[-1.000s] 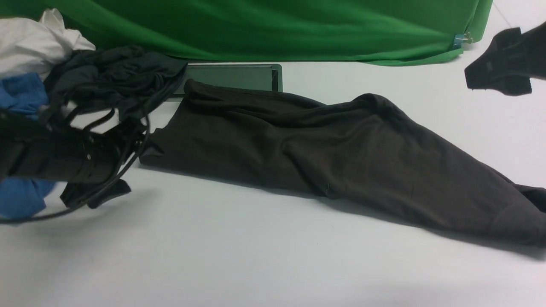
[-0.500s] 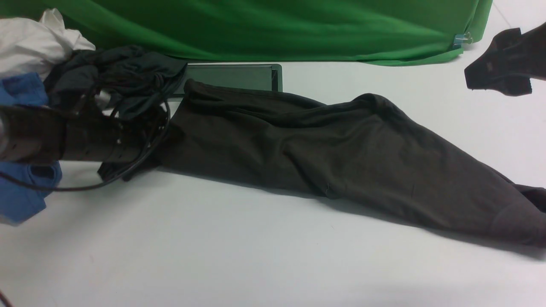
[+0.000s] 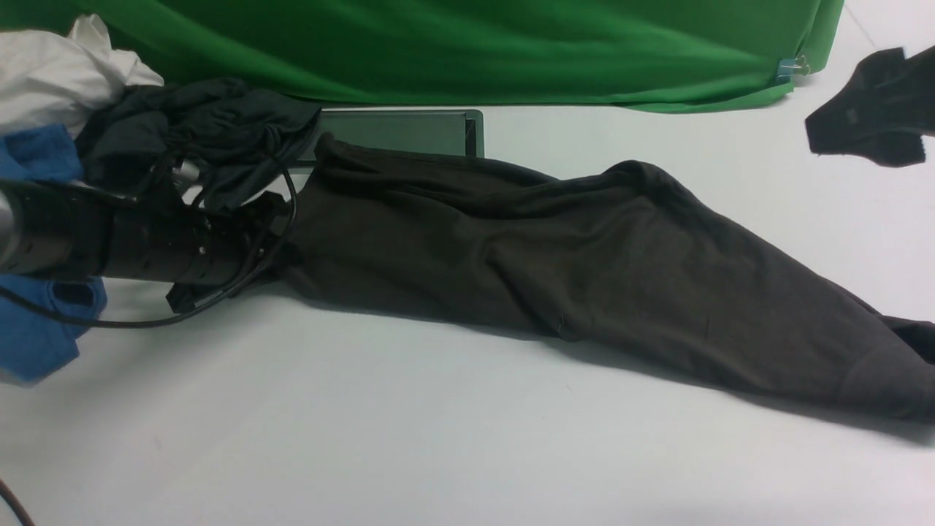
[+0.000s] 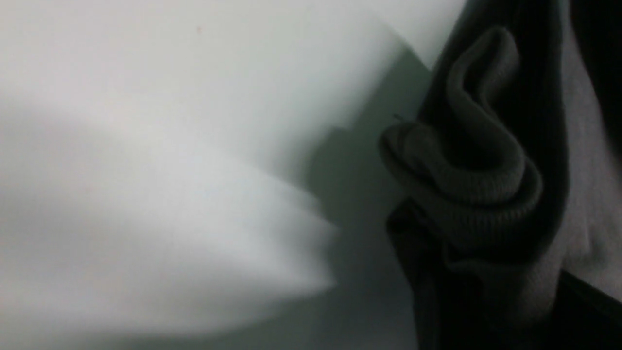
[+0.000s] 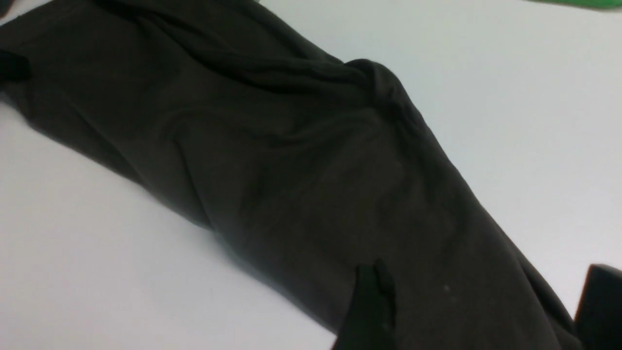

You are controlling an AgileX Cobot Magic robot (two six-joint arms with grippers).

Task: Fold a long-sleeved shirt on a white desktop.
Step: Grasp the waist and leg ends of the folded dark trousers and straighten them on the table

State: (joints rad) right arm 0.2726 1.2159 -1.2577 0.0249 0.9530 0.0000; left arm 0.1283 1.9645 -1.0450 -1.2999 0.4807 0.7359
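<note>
The long-sleeved shirt (image 3: 584, 270) lies crumpled across the white desktop (image 3: 365, 438), running from the back left to the front right. My left gripper (image 3: 281, 245) is at the shirt's left edge, low over the table. In the left wrist view the ribbed hem (image 4: 486, 184) is bunched into a fold that runs down between the dark jaws, which are shut on it. My right gripper (image 3: 869, 120) hangs in the air at the far right, open. In its wrist view the fingers (image 5: 370, 304) stand wide apart above the shirt (image 5: 291, 160) and hold nothing.
A pile of other clothes sits at the back left: a charcoal garment (image 3: 204, 124), a blue one (image 3: 36, 336) and a white one (image 3: 51, 73). The grey cable hatch (image 3: 394, 131) lies behind the shirt. A green backdrop (image 3: 475, 44) closes the far side.
My left arm swung right to the shirt's left edge, pushed that edge a little to the right, and its jaws closed on the hem. The right gripper barely shifted.
</note>
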